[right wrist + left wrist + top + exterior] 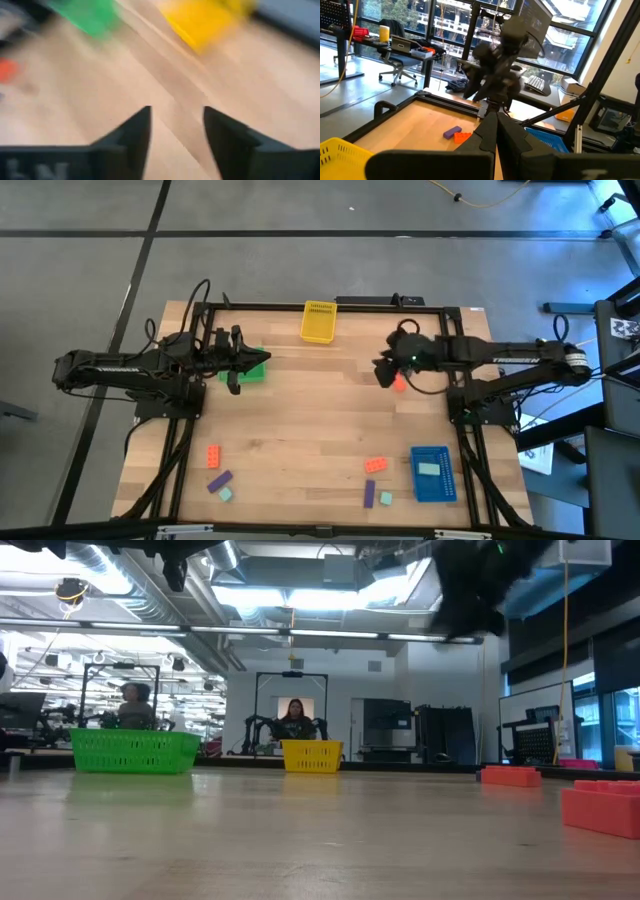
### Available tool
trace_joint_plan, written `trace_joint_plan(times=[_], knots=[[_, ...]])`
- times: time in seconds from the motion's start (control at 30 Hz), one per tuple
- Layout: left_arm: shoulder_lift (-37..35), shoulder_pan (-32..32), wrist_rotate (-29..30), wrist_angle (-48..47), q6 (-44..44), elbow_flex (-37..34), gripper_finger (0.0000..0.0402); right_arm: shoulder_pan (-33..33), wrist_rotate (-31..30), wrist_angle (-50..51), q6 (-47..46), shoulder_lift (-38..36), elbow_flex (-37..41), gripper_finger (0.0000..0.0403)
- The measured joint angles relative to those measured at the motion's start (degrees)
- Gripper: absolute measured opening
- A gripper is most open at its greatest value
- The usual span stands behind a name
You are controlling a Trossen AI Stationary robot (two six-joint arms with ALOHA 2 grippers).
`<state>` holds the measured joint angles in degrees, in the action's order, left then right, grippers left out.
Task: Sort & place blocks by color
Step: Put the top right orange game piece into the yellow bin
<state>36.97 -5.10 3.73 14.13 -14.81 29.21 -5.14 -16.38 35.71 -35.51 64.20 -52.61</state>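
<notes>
Small blocks lie flat on the wooden table. An orange-red block [213, 456], a purple one [220, 480] and a mint one [226, 494] are near the front left. Another orange-red [376, 465], purple [369, 493] and mint [386, 498] group lies front right. One more orange-red block [398, 384] sits just beside my right gripper [383, 372], which hangs above the table, tilted down and open [175, 130], holding nothing. My left gripper [236, 366] is shut [495, 131] and empty, level above the green tray [256, 368].
A yellow tray [318, 321] stands at the far edge in the middle. A blue tray [432, 485] at the front right holds a mint block [428, 469]. A black frame runs around the table. People sit in the room beyond the far edge.
</notes>
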Motion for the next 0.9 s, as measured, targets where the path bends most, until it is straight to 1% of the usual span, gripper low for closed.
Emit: trace_joint_plan(times=[0.07, 0.13, 0.23, 0.3, 0.4, 0.5, 0.6, 0.7, 0.9], knots=[[0.0, 0.0, 0.0, 0.0, 0.0, 0.0, 0.0, -1.0, 0.3, 6.8, -4.7, 0.0, 2.1, 0.024], [0.0, 0.0, 0.0, 0.0, 0.2, 0.0, 0.0, -1.7, 1.3, 10.9, -8.0, 0.0, 5.4, 0.0283], [0.0, 0.0, 0.0, 0.0, 0.4, 0.0, 0.0, -2.4, 2.7, 10.0, -12.8, 0.0, 12.0, 0.033], [0.0, 0.0, 0.0, 0.0, 0.4, 0.0, 0.0, -2.8, 4.2, 6.6, -15.5, 0.0, 16.3, 0.0346], [0.0, 0.0, 0.0, 0.0, 0.4, 0.0, 0.0, -3.0, 4.2, 0.6, -18.2, 0.0, 21.2, 0.0352], [0.0, 0.0, 0.2, 0.0, 0.4, 0.0, 0.0, -3.0, 3.4, -2.6, -20.0, 0.0, 23.9, 0.0353], [0.0, 0.0, 0.2, 0.0, 0.4, 0.0, 0.0, -3.0, 2.5, -3.2, -20.7, 0.0, 24.7, 0.0352], [0.0, 0.0, 0.2, 0.0, 0.4, 0.0, 0.0, -3.0, 2.4, -3.1, -21.2, 0.3, 25.2, 0.0342], [0.0, 0.0, 0.1, 0.0, 0.4, 0.0, 0.0, -3.0, 2.5, -5.5, -21.2, 5.0, 25.3, 0.0313]])
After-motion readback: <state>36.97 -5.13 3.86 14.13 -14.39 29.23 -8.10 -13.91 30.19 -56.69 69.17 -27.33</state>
